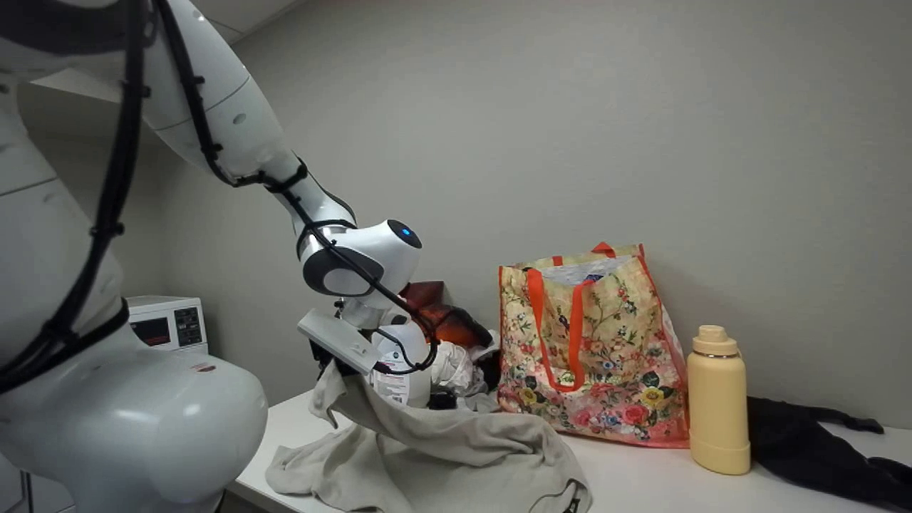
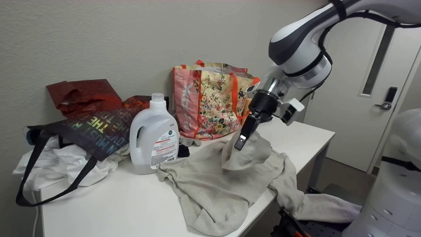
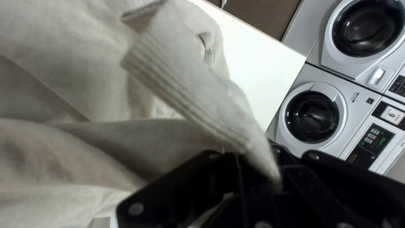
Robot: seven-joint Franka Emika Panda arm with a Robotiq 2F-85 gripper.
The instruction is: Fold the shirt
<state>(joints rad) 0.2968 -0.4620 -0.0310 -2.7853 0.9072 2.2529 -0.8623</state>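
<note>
So my gripper is pinching a bit of the shirt, held up near mid-frame in an exterior view. Most of it sprawls below that toward bottom centre, plus a long sleeve-looking strip trailing off the table to lower right. Guessing I fold down-frame, across that bulk.

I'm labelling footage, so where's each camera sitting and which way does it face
An exterior view: beside the arm, large at left, facing wall and floral bag.
An exterior view: nearer the detergent bottle, facing that wall and door; arm, gripper right of centre.
Wrist view: behind the gripper, the only robot part showing, facing shirt and laundry machines.
Both exterior views share shirt, bag, arm.
</note>
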